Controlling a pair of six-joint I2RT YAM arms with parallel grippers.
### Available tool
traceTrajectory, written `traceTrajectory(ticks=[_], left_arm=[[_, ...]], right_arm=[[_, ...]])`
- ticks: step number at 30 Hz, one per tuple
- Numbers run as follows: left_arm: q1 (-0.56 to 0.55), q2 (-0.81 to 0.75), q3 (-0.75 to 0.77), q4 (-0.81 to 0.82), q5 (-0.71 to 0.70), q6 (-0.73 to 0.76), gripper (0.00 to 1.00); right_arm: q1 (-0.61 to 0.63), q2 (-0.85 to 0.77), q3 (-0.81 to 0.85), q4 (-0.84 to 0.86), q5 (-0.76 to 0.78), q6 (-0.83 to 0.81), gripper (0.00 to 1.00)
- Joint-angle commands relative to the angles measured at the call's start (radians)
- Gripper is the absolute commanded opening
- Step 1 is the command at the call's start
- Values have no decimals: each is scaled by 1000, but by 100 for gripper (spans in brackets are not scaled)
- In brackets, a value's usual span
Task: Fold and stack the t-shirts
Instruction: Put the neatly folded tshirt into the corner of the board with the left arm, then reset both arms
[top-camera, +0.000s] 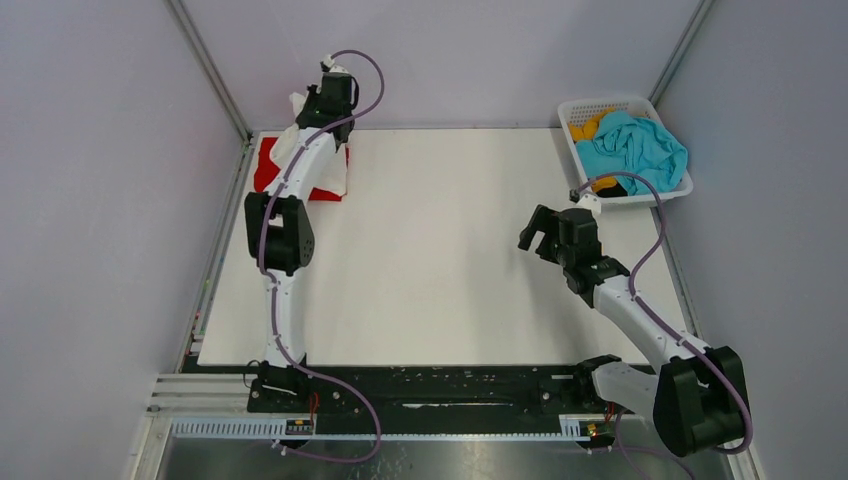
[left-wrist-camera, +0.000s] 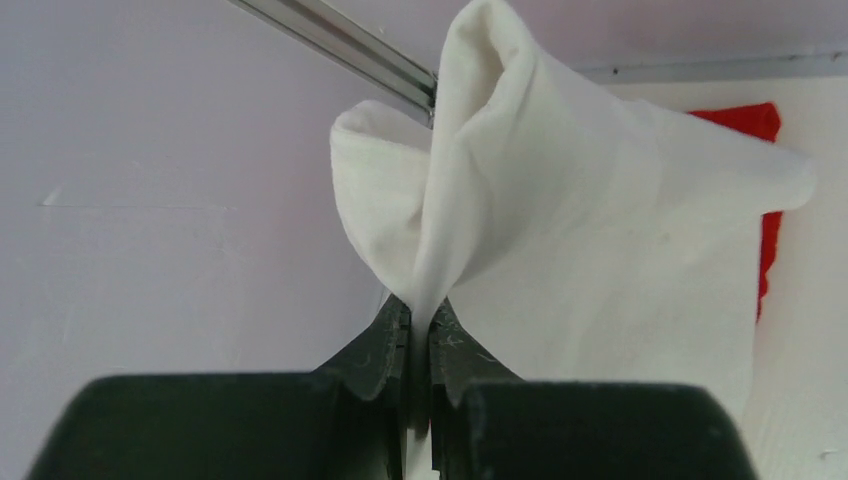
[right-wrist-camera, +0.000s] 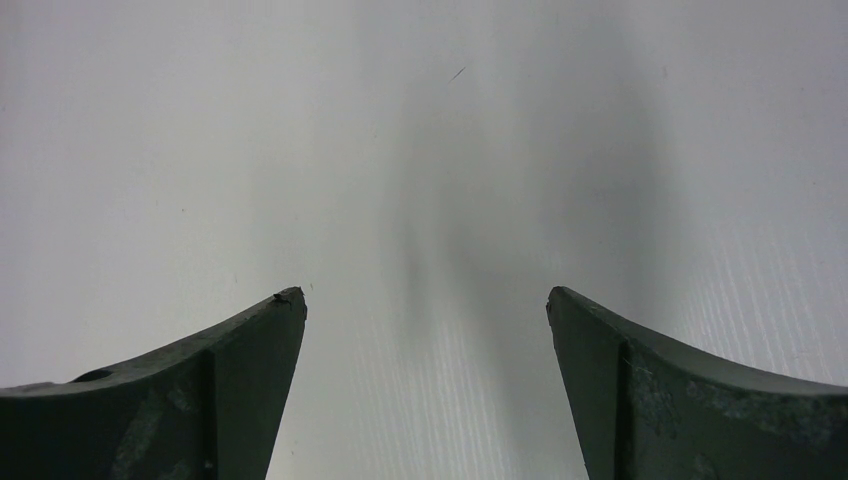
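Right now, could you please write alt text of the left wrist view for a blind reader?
The left gripper, shut, pinches a fold of a soft white cloth t-shirt that rises in front of it. A bright red cloth t-shirt shows behind at right.

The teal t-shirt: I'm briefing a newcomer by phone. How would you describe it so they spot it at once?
Go to the far right corner of the white table, where a white lattice basket sits. The teal t-shirt lies crumpled inside it, filling most of it. It is the only blue-green cloth; the orange-yellow t-shirt beside it barely peeks out.
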Motion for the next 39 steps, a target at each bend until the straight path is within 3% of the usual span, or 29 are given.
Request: traceTrajectory(ticks=[1,11,14,15,16,17,18,23,31,35,39], left_arm=[[45,38,40,27,-14,-19,0],[114,135,52,103,-65,-43,0],[141,159,64,106,-50,-65,11],[148,168,75,100,-52,-73,21],[152,176,83,100,-61,-78,43],[155,178,88,100,-71,-85,84],[155,177,86,102,-77,-94,97],[152,93,35,33,1,-243,99],[141,-188,-220,-61,492,-686,99],[101,-409,-526,28,650,-853,99],[-18,-674,-981,204,656,-883,99]], right_arm=[[-2,24,58,-34,-5,-15,99],[-2,56,58,-42,13,-17,100],[-2,62,61,-43,14,-16,99],[-2,65,62,-43,12,-14,100],[-2,68,61,-43,11,-13,99],[-2,70,62,-44,11,-12,99],[-2,73,64,-47,9,-9,99],[-3,64,60,-66,12,30,99],[-12,-41,-4,-115,32,70,99],[-15,-120,-38,-196,53,51,99],[-17,-185,-45,-281,99,26,100]])
